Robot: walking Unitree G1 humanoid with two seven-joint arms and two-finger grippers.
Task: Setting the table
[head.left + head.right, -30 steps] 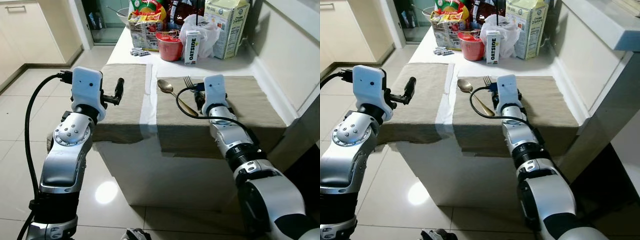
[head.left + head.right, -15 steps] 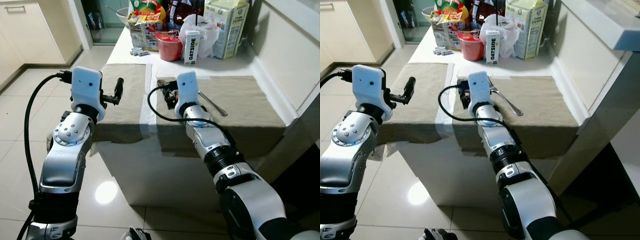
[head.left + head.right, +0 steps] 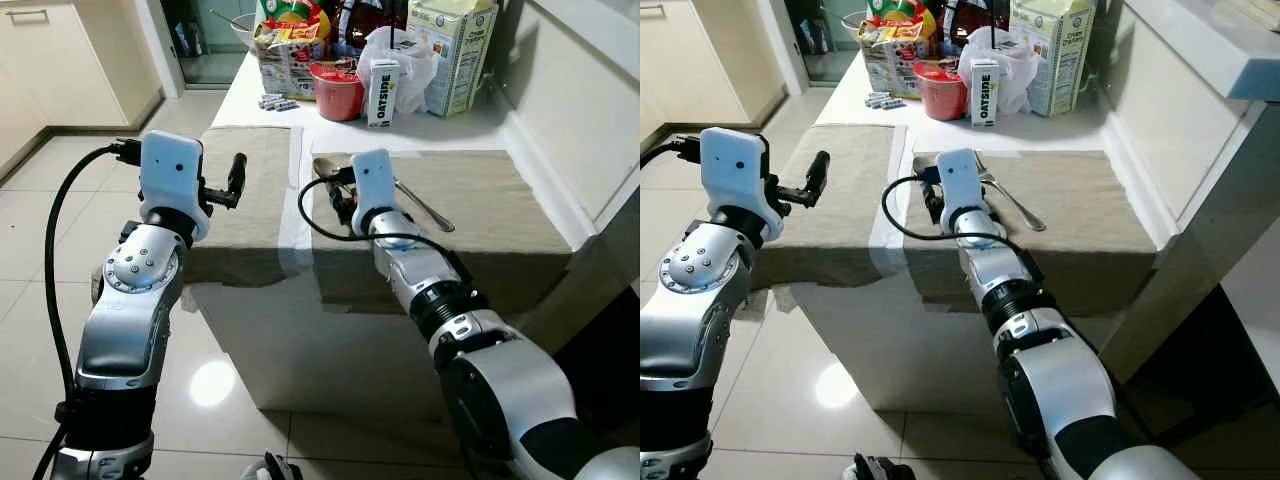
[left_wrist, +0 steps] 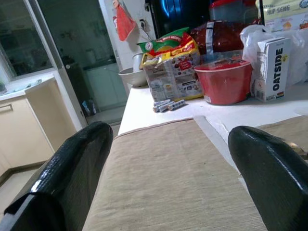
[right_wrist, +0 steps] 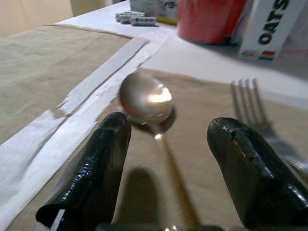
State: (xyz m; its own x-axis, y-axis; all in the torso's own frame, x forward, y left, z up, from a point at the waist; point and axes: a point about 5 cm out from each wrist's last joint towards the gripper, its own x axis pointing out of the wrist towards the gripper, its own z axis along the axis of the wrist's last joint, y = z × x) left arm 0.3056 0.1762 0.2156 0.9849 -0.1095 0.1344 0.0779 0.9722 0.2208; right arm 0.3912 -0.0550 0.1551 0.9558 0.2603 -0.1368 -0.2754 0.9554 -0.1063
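Observation:
Two beige placemats lie side by side on the white table: the left one (image 3: 255, 190) and the right one (image 3: 480, 210). A spoon (image 5: 144, 98) with a silver bowl and gold handle lies at the right mat's left edge. A fork (image 3: 418, 204) lies slanted beside it, toward the mat's middle. My right gripper (image 5: 172, 124) is open and low over the spoon, one finger on each side of the handle. My left gripper (image 3: 237, 178) hovers open well above the left mat's near edge, with nothing between its fingers (image 4: 67, 178).
At the table's far end stand a red bowl (image 3: 338, 92), a small Oatside carton (image 3: 381, 92), a tall carton (image 3: 452, 55), a white plastic bag (image 3: 412, 58), snack packets (image 3: 290, 45) and some batteries (image 3: 275, 101). A wall ledge (image 3: 585, 110) borders the right side; tiled floor lies on the left.
My right gripper has swung left, from the fork to over the spoon. The fork now lies uncovered and slanted on the right mat. The left arm has stayed put.

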